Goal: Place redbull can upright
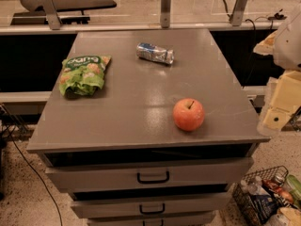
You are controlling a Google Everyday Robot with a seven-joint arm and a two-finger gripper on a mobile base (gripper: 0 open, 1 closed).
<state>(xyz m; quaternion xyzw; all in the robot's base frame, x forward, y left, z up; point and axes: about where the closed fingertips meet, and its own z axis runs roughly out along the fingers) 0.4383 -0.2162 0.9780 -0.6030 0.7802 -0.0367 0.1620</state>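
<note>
The redbull can [155,53] is a slim silver-and-blue can lying on its side on the far middle of the grey cabinet top [141,93]. My gripper [275,117] hangs at the right edge of the view, beyond the cabinet's right side, on a pale arm. It is well apart from the can and to the right of the apple. It holds nothing that I can see.
A green snack bag [83,74] lies at the left of the top. A red apple [188,114] stands near the front right. Drawers [153,177] are below the top. A wire basket of bottles [270,199] sits on the floor at the lower right. A railing [164,8] runs behind.
</note>
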